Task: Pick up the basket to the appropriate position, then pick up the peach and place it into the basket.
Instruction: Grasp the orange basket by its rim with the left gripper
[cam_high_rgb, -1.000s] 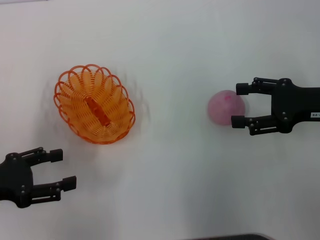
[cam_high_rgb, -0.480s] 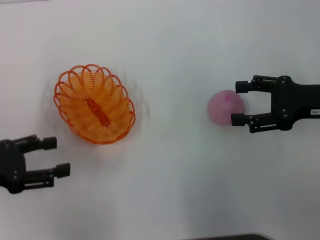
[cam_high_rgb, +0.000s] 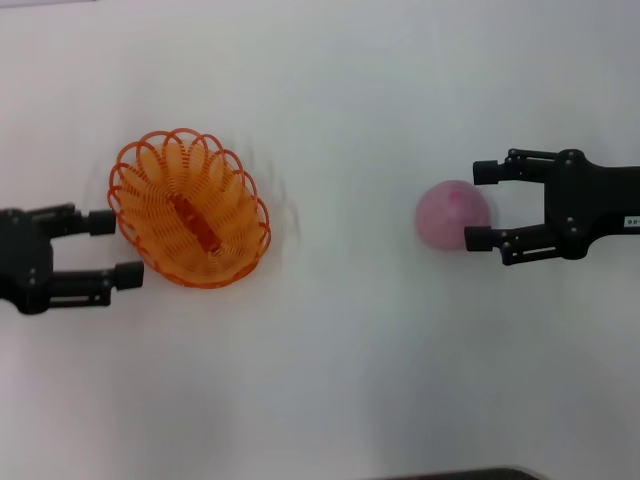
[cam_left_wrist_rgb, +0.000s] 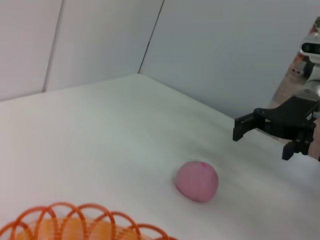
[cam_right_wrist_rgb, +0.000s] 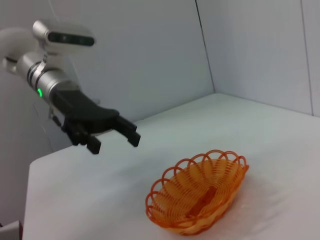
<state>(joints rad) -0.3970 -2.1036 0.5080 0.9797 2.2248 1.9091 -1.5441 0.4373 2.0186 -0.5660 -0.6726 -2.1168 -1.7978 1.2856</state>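
Head view: basket (cam_high_rgb: 190, 208) sits on the white surface (cam_high_rgb: 340, 350) at the robot's left, peach (cam_high_rgb: 453, 214) well apart at the right. Basket looks light and springy, open looped wire; the scalloped rim is the likely hold, since a loop should seat between fingers without crushing. Peach looks soft and round, so probably needs a gentle squeeze across its middle.

Left hand (cam_high_rgb: 110, 248) lies level, fingers spread wide, tips just at the basket's near rim, both outside the edge; contact is hard to judge from above. Right hand (cam_high_rgb: 482, 206) is also wide, horizontal, fingers flanking the peach's outer side, holding nothing.
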